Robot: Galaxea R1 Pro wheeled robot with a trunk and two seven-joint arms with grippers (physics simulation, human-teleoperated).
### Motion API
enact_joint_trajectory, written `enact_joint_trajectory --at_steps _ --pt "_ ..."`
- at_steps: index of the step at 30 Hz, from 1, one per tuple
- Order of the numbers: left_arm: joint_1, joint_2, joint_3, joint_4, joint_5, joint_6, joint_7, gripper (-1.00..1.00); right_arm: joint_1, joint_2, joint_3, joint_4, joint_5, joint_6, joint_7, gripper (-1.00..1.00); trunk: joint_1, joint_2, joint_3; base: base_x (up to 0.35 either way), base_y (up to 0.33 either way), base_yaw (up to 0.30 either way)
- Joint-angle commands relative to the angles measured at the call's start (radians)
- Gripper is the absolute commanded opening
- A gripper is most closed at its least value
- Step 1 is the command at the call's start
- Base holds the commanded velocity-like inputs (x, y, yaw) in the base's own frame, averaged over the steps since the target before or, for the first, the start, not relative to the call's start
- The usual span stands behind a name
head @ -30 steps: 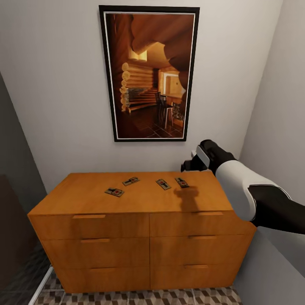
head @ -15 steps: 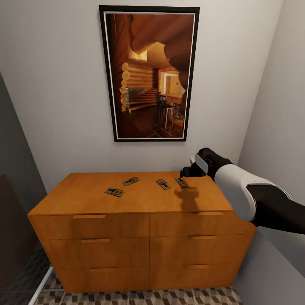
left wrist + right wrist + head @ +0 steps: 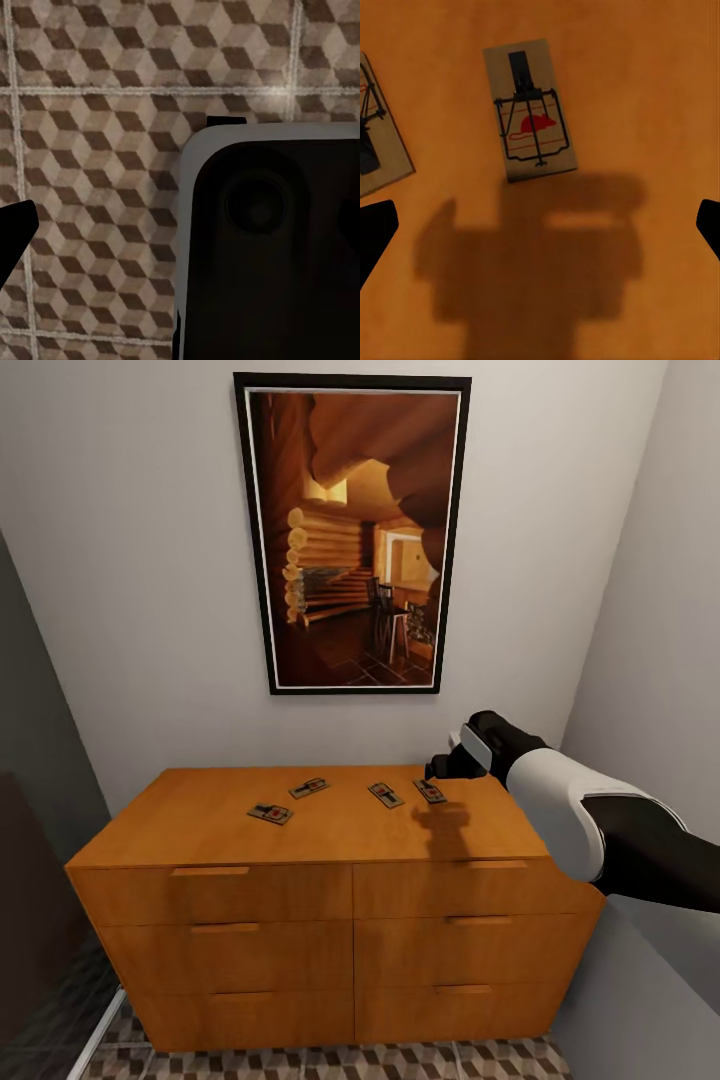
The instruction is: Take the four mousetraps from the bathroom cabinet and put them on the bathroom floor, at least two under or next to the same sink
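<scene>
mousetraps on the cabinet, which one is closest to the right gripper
The rightmost mousetrap, directly below the right gripper; the other three lie further left on the cabinet.

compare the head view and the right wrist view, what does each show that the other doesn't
Head view alone: the framed picture on the wall, the whole cabinet with its drawer fronts and bar handles, a strip of the bathroom floor, and all four mousetraps, including the two towards the left.

Right wrist view alone: close detail of the nearest mousetrap, its red mouse print and wire bar, and the tips of the right gripper spread wide apart.

Both: the orange cabinet top, the rightmost mousetrap, its neighbour, and the gripper's shadow.
</scene>
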Motion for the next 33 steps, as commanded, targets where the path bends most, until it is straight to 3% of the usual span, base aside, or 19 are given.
enact_joint_trajectory --at_steps 1,33 --pt "0.001 0.0 0.006 -0.002 -0.003 -0.001 0.001 1.0 0.0 0.0 -0.001 -0.002 0.004 0.005 0.002 1.0 0.0 0.0 -0.001 0.0 0.0 0.0" --pt "0.001 0.0 0.006 0.0 -0.003 -0.001 0.001 1.0 -0.001 -0.002 0.0 -0.01 0.007 0.006 0.0 1.0 0.0 0.0 -0.042 0.0 0.0 0.0"
